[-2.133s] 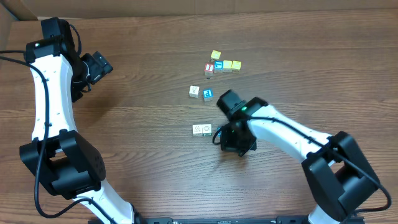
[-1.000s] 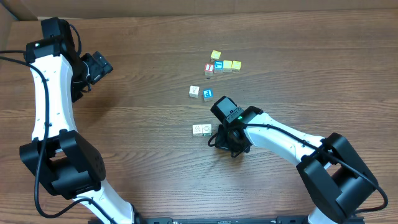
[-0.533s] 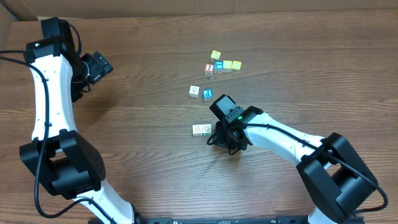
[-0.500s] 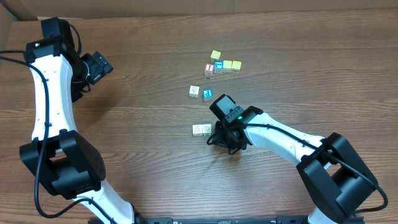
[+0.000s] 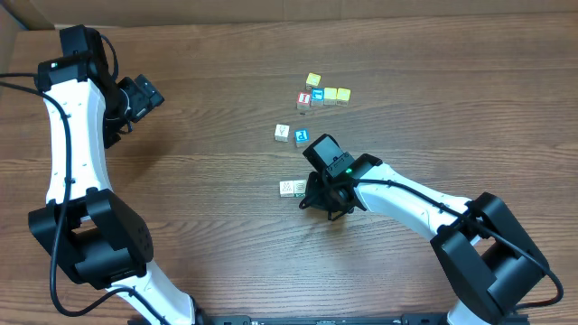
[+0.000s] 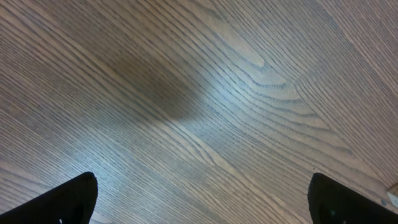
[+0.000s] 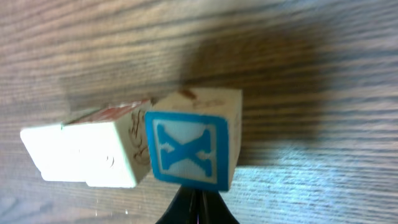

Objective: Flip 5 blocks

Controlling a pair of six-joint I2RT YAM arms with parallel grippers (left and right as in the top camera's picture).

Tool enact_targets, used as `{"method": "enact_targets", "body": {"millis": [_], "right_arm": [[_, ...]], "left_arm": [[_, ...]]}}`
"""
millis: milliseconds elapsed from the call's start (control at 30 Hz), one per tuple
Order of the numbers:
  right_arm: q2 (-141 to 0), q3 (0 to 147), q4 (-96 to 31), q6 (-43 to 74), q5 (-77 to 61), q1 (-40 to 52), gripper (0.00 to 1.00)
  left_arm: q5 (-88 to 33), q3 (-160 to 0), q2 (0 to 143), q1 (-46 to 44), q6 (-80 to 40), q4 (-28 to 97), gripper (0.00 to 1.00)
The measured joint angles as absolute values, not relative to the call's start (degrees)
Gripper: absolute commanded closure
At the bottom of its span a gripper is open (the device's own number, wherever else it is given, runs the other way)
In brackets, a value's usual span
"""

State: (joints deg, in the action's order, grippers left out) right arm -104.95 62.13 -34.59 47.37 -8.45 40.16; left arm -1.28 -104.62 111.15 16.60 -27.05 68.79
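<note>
Right end effector (image 7: 194, 210): pinched together, empty; likely your wedge for tipping.
X block (image 7: 189, 148): at its tip, touching white block (image 7: 81, 154).
Left end effector (image 6: 202, 200): wide, out of your way.

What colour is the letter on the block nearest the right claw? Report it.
Blue X with a blue border on the block; clearest in the right wrist view.

A brown wood-grain desk (image 5: 199, 226) carries a red-topped cube (image 5: 304, 98) with a white letter, lying toward its far edge. Tan cardboard (image 5: 271, 5) runs along that far edge.
</note>
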Motion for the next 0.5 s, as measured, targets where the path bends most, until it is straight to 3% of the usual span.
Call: {"method": "enact_targets", "body": {"millis": [300,500], "right_arm": [[-101.1,65.3,-40.9,41.9,-11.0,39.7,0.96],[-97.5,67.1,-41.7,41.1,-9.0,34.4,0.96]], "left_arm": [[-1.3,-104.6,111.2,16.6,-27.0,68.8,0.00],[-1.3,-104.6,111.2,16.6,-27.0,68.8,0.00]]}}
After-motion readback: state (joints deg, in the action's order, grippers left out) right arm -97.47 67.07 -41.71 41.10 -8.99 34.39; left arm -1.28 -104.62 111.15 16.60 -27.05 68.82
